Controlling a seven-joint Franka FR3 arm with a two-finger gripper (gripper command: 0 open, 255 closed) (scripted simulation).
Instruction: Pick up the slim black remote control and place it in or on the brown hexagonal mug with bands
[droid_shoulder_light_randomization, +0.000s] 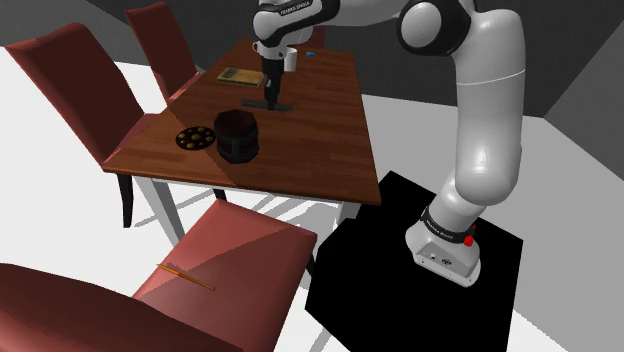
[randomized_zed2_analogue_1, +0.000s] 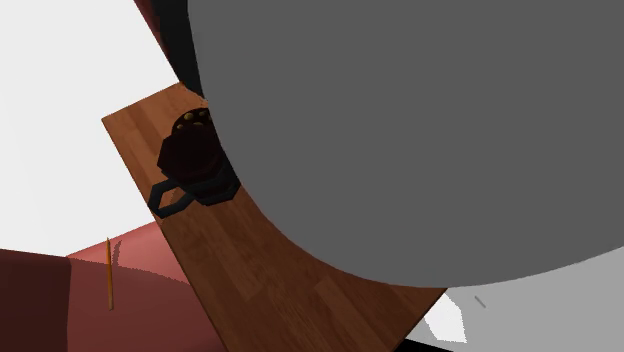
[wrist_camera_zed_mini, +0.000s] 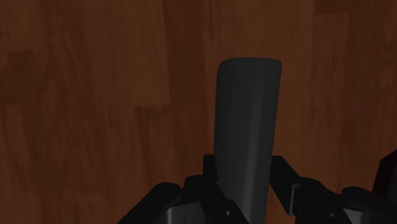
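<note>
Wrist view: gripper (wrist_camera_zed_mini: 246, 178) jaws pinch remote (wrist_camera_zed_mini: 248, 114). Grasp step, likely. Next: lift, carry to mug (droid_shoulder_light_randomization: 238, 135), shoulder frame's centre-left.

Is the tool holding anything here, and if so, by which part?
Yes: the tool is shut on the slim black remote, clasping its two long sides. One end juts out ahead over the wooden table.
</note>
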